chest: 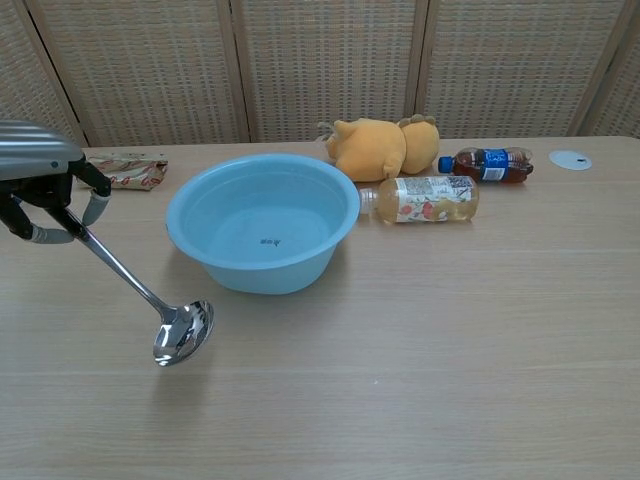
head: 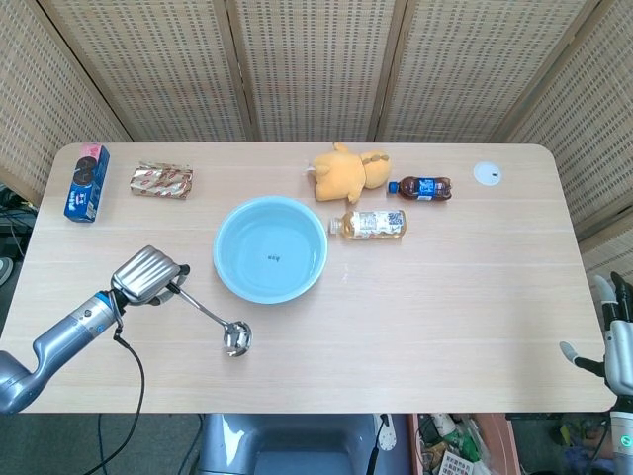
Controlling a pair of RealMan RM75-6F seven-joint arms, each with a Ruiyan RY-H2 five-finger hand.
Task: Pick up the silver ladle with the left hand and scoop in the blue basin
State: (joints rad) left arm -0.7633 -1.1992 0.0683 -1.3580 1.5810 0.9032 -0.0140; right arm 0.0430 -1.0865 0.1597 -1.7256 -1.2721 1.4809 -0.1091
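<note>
My left hand (head: 148, 275) (chest: 45, 185) grips the handle end of the silver ladle (head: 212, 319) (chest: 150, 300). The ladle slopes down to the right, its bowl (chest: 183, 331) just above or on the table, left of and nearer than the blue basin (head: 270, 247) (chest: 262, 220). The basin sits mid-table and looks empty. My right hand (head: 613, 341) hangs off the table's right edge with fingers apart, holding nothing; the chest view does not show it.
Right of the basin, toward the back, lie a yellow plush toy (head: 346, 171) (chest: 380, 147), a tea bottle (head: 371, 225) (chest: 420, 199) and a cola bottle (head: 422, 188) (chest: 487, 164). A blue cookie box (head: 87, 183) and a snack pack (head: 161, 181) (chest: 128, 170) lie far left. A white disc (head: 487, 174) (chest: 570, 159) lies far right.
</note>
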